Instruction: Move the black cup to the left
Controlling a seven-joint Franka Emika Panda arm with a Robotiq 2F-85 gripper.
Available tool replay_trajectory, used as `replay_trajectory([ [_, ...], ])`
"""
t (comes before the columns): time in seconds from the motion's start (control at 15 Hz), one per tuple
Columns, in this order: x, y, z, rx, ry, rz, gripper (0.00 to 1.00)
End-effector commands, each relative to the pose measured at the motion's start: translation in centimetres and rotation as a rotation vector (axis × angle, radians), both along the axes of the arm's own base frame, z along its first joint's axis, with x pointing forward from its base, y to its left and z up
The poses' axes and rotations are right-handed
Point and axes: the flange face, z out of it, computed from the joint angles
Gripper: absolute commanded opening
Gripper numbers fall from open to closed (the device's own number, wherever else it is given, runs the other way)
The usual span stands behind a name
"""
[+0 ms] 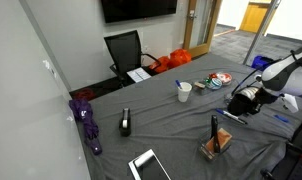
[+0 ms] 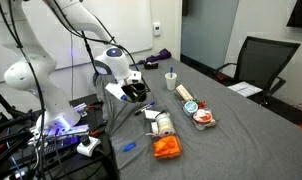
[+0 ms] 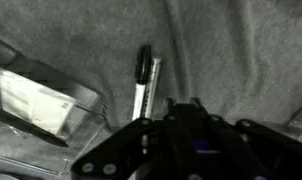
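Note:
In both exterior views my gripper (image 1: 239,101) (image 2: 137,91) hangs low over the grey cloth at the robot's side of the table. A short dark body, the black cup (image 1: 234,103) (image 2: 142,92), sits between its fingers. In the wrist view the gripper (image 3: 181,103) has its jaws drawn together around that dark mass (image 3: 191,135), which hides most of the cup's shape. The cup is lifted off the cloth.
A white cup (image 1: 183,92) (image 2: 171,80) stands mid-table. Two markers (image 3: 146,80) and a clear box (image 3: 41,100) lie just beyond the gripper. A slim black upright object (image 1: 214,128), a black labelled item (image 1: 124,123), a purple umbrella (image 1: 88,122) and a chair (image 1: 124,50) are around.

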Motion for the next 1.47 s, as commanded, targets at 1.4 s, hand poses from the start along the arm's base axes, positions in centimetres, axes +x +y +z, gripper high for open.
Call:
replay_trajectory([
  [1.4,10.4,12.7,-1.6,-0.142,0.065,-0.156,0.05],
])
